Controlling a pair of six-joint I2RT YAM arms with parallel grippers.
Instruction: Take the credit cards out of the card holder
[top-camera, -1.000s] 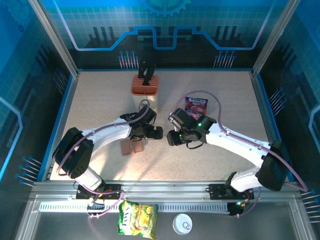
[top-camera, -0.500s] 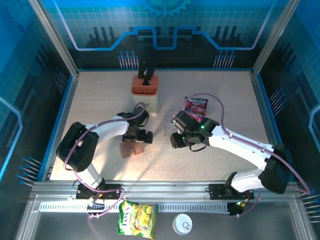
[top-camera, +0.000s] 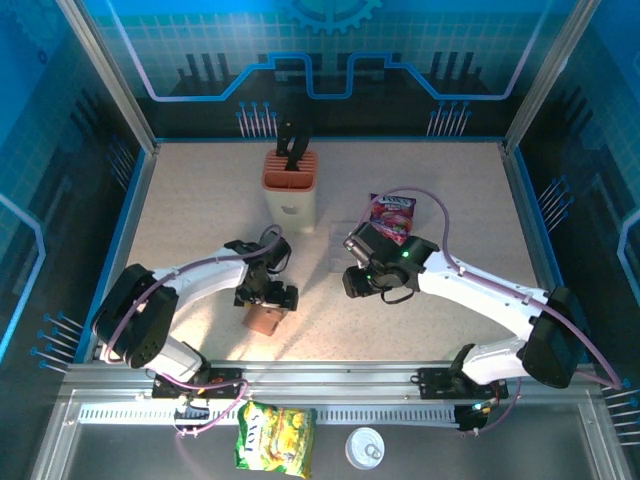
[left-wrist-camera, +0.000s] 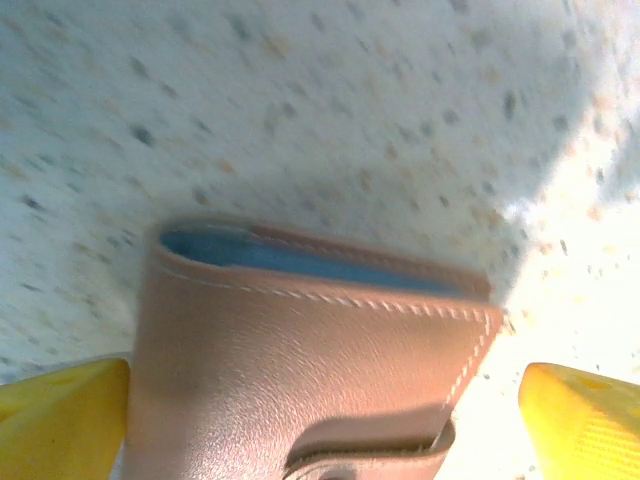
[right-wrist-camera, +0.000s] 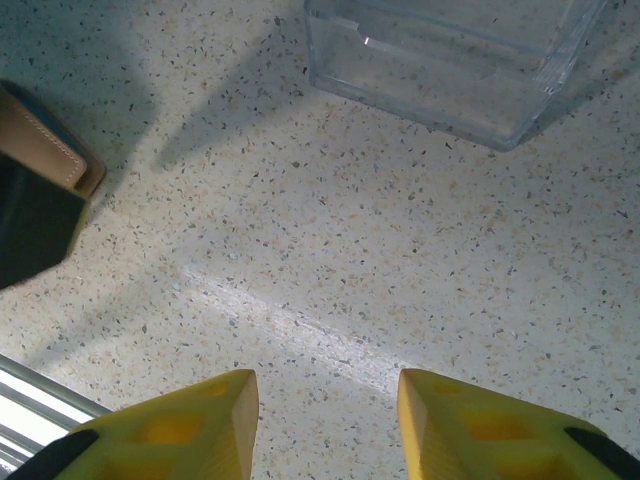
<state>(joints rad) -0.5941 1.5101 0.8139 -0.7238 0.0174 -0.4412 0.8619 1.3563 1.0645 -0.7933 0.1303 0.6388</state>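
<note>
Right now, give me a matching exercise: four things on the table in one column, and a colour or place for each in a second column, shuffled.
Things:
1. card holder
2. knife block
3. snack packet
4. plastic tray

Descriptions:
A. purple, lying by the right arm
B. brown, between the open left fingers
C. orange-topped, at the far middle of the table
D. see-through, just ahead of the right fingers

Pairs: 1-B, 2-C, 3-A, 4-D
</note>
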